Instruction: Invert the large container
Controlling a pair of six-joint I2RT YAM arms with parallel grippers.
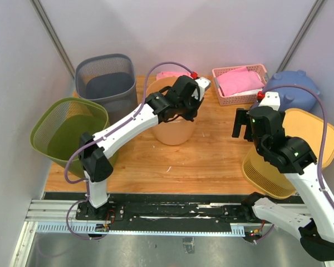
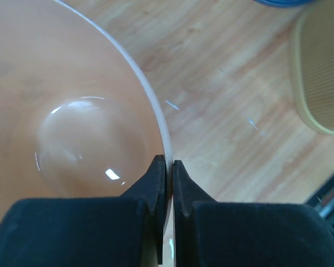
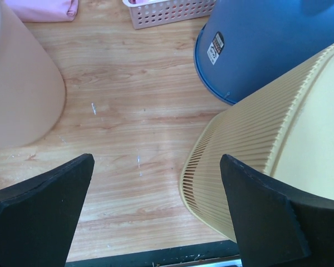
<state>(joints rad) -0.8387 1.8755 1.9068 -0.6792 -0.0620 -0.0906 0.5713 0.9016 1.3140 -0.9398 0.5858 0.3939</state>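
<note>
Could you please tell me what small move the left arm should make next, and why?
Probably raise the rim a little to begin tipping the peach container. The left gripper has its jaws shut on that rim, one inside and one outside, and the container stands upright, mouth up, on the table. The right gripper hangs open, apart from it.

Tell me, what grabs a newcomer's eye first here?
The left gripper is pinched shut on the rim of the big peach container mid-table. The right gripper hangs open over the wooden table, beside a yellow basket. A green basket and a grey basket sit at the left.
</note>
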